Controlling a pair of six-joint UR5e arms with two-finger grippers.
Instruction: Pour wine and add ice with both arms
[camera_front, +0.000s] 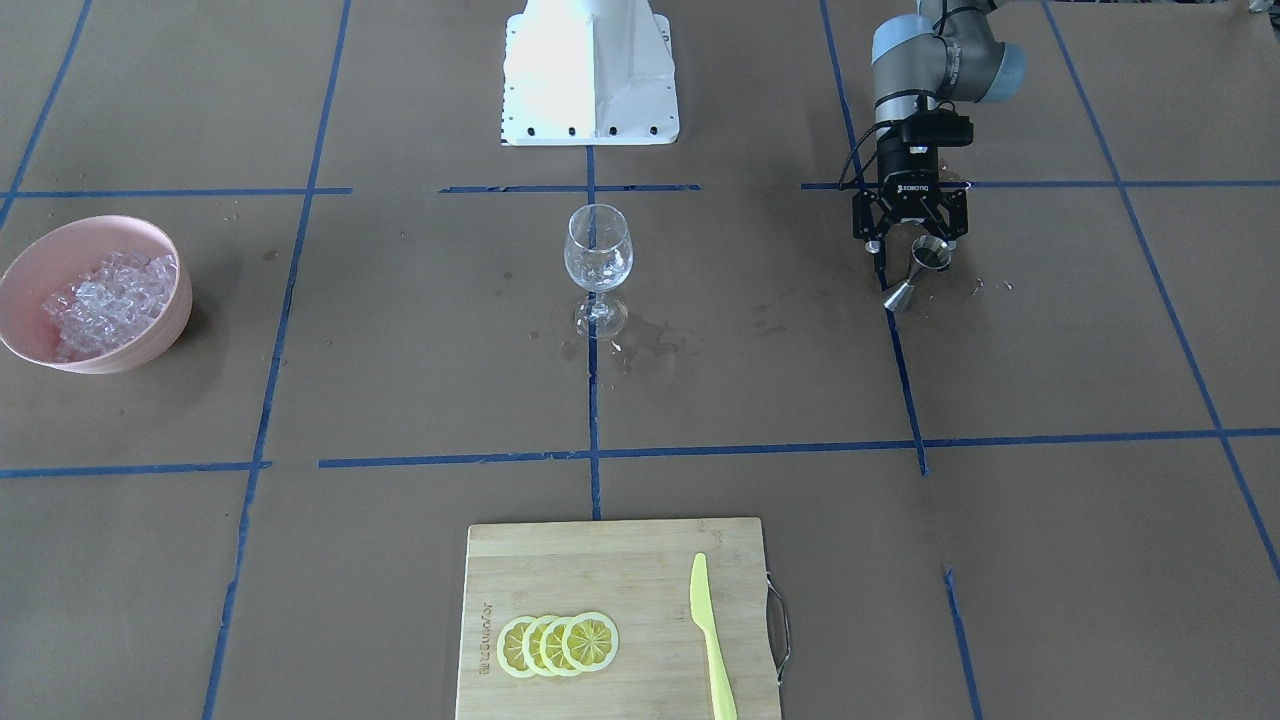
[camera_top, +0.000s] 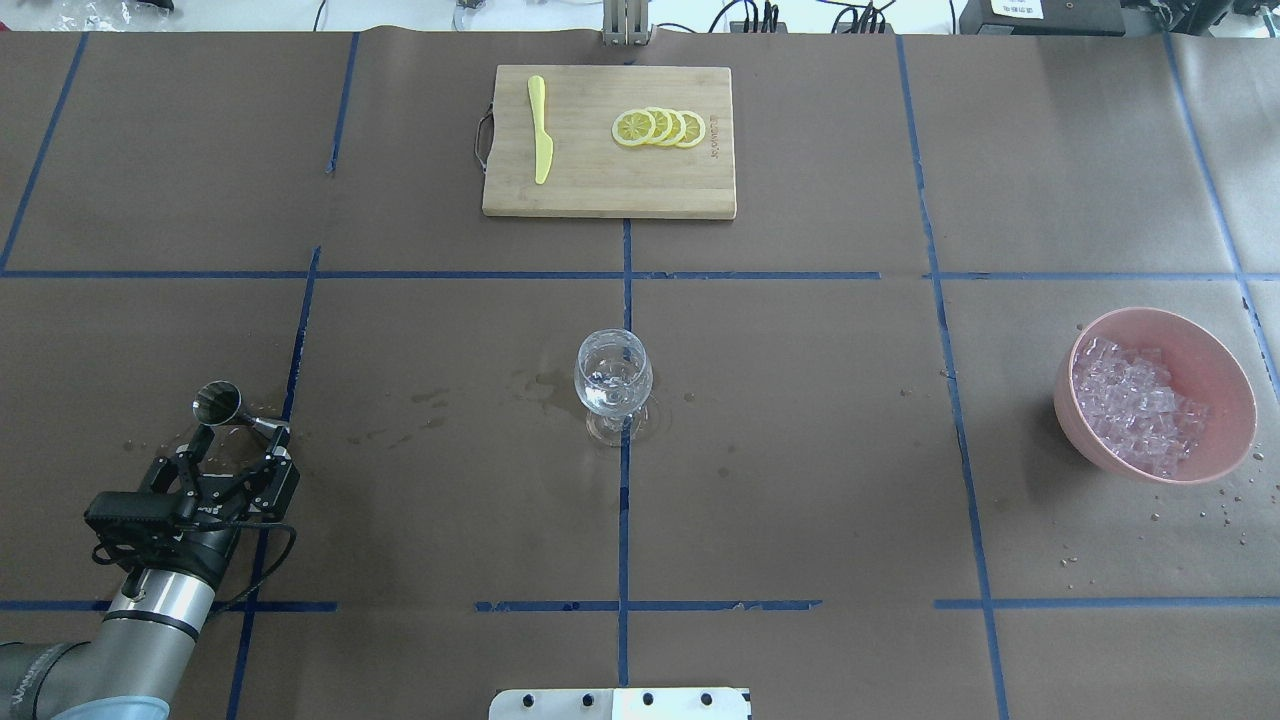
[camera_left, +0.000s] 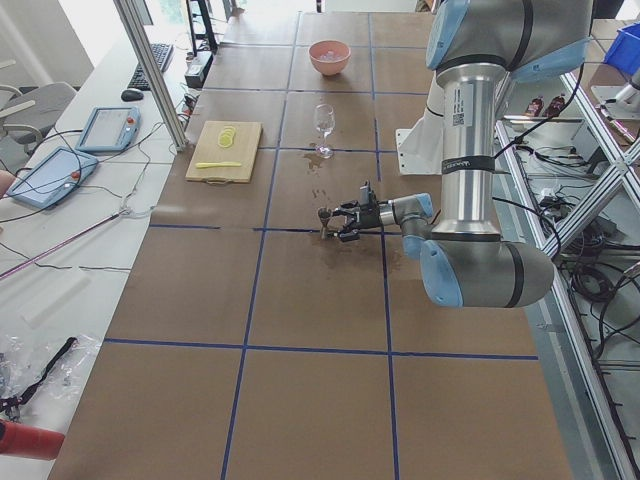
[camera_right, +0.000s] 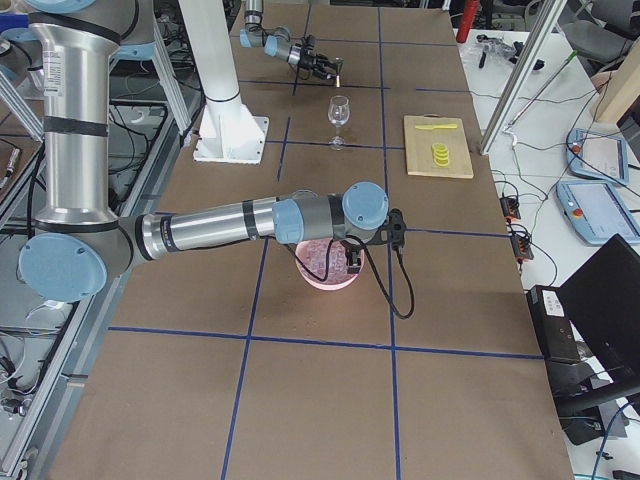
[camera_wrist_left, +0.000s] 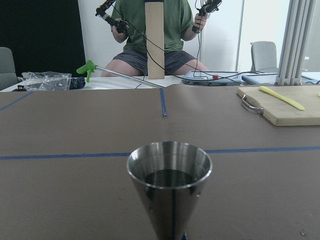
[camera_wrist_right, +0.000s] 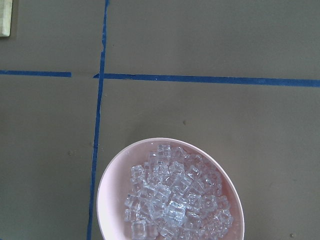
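Note:
A steel jigger (camera_wrist_left: 170, 205) stands upright on the table. It also shows in the front view (camera_front: 915, 275) and the overhead view (camera_top: 235, 412). My left gripper (camera_front: 912, 243) is open, low at the jigger, with its fingers spread wide on either side and not touching it. The wine glass (camera_top: 613, 375) stands at the table's middle with no dark liquid in it. A pink bowl (camera_top: 1095, 445) holds the ice (camera_top: 1135, 400). My right gripper (camera_right: 352, 262) hangs above the bowl; it is open. The right wrist view shows the ice (camera_wrist_right: 172, 200) from above.
A wooden cutting board (camera_front: 620, 570) at the operators' side carries lemon slices (camera_front: 558, 643) and a yellow-green knife (camera_front: 710, 630). The white stand (camera_front: 590, 70) is at the robot's side. Wet stains (camera_front: 650, 335) lie around the glass's foot.

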